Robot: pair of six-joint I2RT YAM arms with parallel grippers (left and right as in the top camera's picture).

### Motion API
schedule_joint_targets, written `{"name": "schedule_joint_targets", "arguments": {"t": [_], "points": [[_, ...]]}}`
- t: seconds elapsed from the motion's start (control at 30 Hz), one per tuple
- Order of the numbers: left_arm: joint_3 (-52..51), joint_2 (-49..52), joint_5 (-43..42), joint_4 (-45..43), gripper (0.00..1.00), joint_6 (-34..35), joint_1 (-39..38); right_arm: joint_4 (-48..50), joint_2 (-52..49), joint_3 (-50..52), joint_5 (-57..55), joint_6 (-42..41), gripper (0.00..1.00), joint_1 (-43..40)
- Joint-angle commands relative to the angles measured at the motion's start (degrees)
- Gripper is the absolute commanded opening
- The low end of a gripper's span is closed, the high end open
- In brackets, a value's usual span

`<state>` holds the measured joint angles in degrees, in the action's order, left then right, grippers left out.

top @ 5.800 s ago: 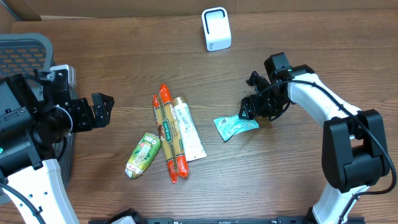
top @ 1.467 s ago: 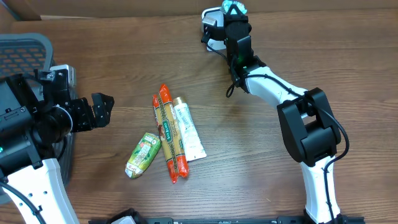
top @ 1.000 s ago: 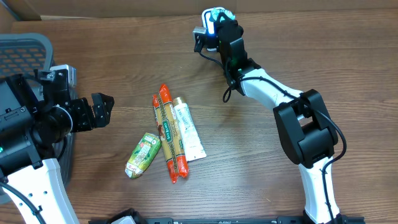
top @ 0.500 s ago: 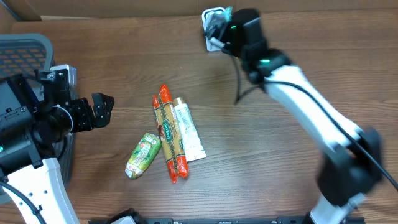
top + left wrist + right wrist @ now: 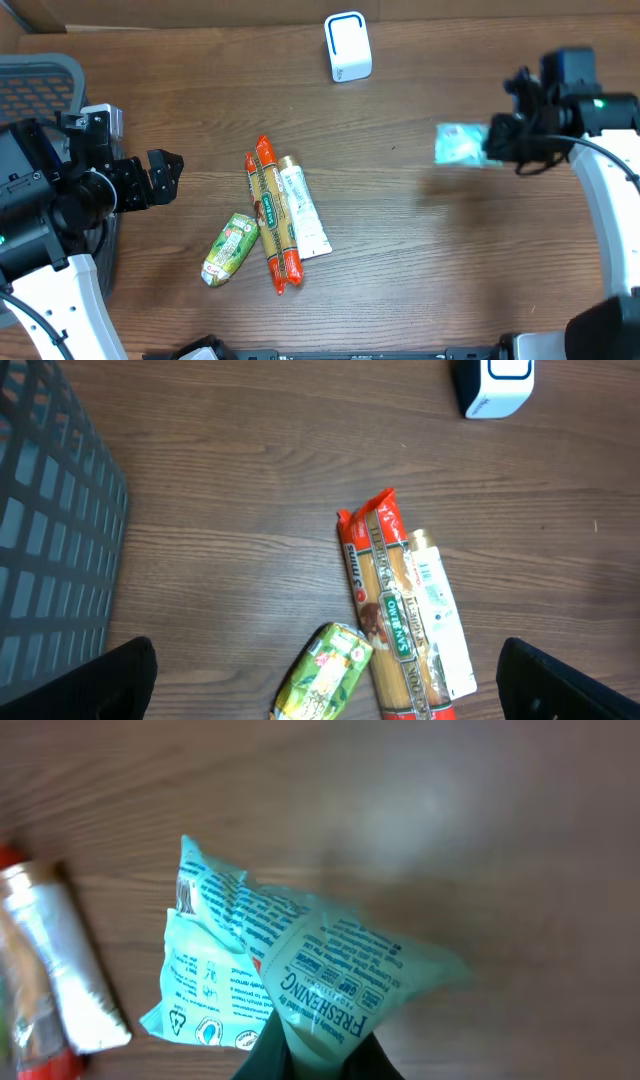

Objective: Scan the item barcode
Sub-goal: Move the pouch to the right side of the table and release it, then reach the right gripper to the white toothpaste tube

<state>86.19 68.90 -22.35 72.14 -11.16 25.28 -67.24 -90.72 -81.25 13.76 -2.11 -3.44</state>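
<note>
My right hand [image 5: 500, 143], at the right of the frame, pinches the packet [image 5: 250, 960] by one corner; it looks light, soft, crinkly. My left hand [image 5: 163, 173] stands wide, empty.

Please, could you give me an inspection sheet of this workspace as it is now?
Surface: wooden table, no spills seen.
Job's things: white scanner near the far edge; teal packet held above the table.
Clutter: pasta pack, white tube and green packet lying together; grey basket at the left.
Grippers: left gripper open, empty; right gripper shut on the teal packet.
Cables: black cable on the left arm.
Surroundings: cardboard wall behind.
</note>
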Motion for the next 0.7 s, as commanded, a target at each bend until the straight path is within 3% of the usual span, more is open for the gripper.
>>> {"name": "schedule_joint_targets", "arguments": {"t": [0.0,0.23,0.27,0.3,0.47,0.67], "points": [[0.09,0.0,-1.05,-0.17,0.99,-1.29,0.31,4.98,0.04,9.66,2.45,-8.35,0.04,-7.32],[0.09,-0.02,-1.05,-0.17,1.0,-1.29,0.31,16.22,0.04,22.36,2.58,-12.92,0.04,-18.62],[0.09,-0.02,-1.05,-0.17,1.0,-1.29,0.31,17.09,0.04,24.04,1.86,-12.92,0.07,-20.39],[0.09,-0.02,-1.05,-0.17,0.99,-1.29,0.31,16.98,0.04,24.76,0.85,-12.9,0.21,-21.2],[0.09,-0.02,-1.05,-0.17,1.0,-1.29,0.31,15.74,0.07,25.57,-0.17,-12.9,0.51,-22.47],[0.09,0.0,-1.05,-0.17,0.99,-1.29,0.31,7.93,2.01,17.53,3.58,-10.43,0.61,-20.46]]}}
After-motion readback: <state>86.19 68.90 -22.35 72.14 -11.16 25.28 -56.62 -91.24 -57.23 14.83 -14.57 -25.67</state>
